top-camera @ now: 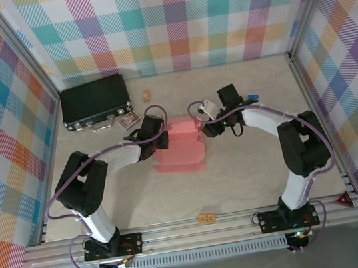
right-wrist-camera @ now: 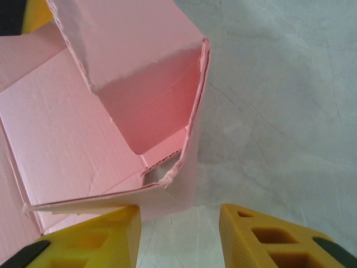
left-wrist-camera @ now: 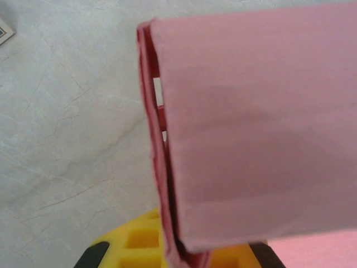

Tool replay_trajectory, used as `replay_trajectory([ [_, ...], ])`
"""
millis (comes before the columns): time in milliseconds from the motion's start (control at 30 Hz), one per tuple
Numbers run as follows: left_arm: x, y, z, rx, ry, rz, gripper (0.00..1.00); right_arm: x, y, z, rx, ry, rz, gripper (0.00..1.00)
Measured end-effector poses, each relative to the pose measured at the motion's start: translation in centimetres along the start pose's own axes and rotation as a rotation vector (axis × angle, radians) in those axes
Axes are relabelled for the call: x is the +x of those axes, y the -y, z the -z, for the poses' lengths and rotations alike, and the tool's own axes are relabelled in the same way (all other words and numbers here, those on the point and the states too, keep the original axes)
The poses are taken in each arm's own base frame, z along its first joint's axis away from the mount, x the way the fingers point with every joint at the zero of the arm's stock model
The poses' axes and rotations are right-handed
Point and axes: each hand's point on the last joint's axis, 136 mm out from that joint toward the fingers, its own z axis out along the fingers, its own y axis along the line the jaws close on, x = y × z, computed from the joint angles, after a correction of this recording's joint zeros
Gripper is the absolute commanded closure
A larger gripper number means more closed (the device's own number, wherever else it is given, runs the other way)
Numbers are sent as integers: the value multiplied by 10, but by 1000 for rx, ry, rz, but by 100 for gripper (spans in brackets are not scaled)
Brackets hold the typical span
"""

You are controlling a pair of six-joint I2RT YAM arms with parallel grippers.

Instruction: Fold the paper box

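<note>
- The paper box sits mid-desk between the two arms, partly built: its far half stands up as walls, while a broad flap lies flat on the desk toward the near edge
- In the right wrist view the paper box is open at the top; one side wall is doubled over inward, and at the corner nearest the camera a small gap shows where the layers have not seated
- My judgement: the base and side walls are roughly formed; the loose corner and the flat flap, likely the lid, are left, so the job looks about halfway
- The left tool is against the box's left wall. In its own view the doubled wall edge runs down toward a yellow finger, but card hides the rest, so I cannot tell whether it pinches the wall or only rests there
- The right tool is spread, holding nothing; its left finger touches the box's lower wall and its right finger stands over bare desk
- The card edges look rough and thin, so they may buckle under a hard squeeze
- There is open room near and right of the box; a black case lies far left, well apart, with small cards near the left arm
</note>
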Motion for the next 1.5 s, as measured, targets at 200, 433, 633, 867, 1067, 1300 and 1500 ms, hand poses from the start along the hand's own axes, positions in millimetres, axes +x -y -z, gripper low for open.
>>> replay_trajectory([
  [200, 0, -1, 0, -4, 1, 0, 98, -9, 19, -1, 80, -21, -12, 56],
  [433, 0, 0, 0, -1, 2, -4, 98, -18, 31, -2, 112, -41, -34, 56],
  [633, 0, 1, 0, 5, 1, -9, 98, -22, 18, -4, 24, -44, -50, 57],
  [867, -2, 6, 1, 26, -1, -13, 98, -23, 2, -5, -67, -54, -69, 57],
  [1067, -3, 8, 1, 35, 1, -13, 98, -22, -1, -7, -84, -59, -95, 57],
  [1300, -3, 8, 1, 35, 1, -13, 98, -21, 6, -8, -36, -69, -126, 54],
  [1500, -4, 9, 1, 39, 0, -17, 98, -12, 20, 1, 58, -68, -134, 50],
])
